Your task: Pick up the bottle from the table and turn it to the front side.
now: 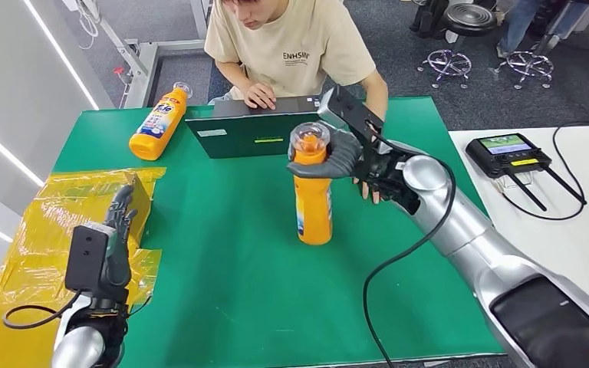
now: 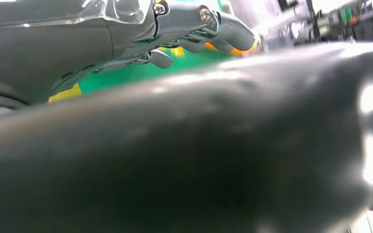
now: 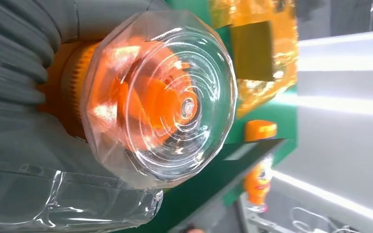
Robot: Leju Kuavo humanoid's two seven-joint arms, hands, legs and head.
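Head view: right hand (image 1: 345, 157) clamped around neck of upright bottle (image 1: 312, 192), over green worktop (image 1: 230, 253).
Left hand (image 1: 119, 222): idle near yellow film (image 1: 38, 222); finger state unclear.
Progress: bottle grasped; turning to front apparently remains.

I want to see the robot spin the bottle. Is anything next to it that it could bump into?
Nothing visible blocks it. The right hand grips the orange bottle by its neck, upright over bare green table. The laptop sits behind it, apart, and the other bottle lies far off.
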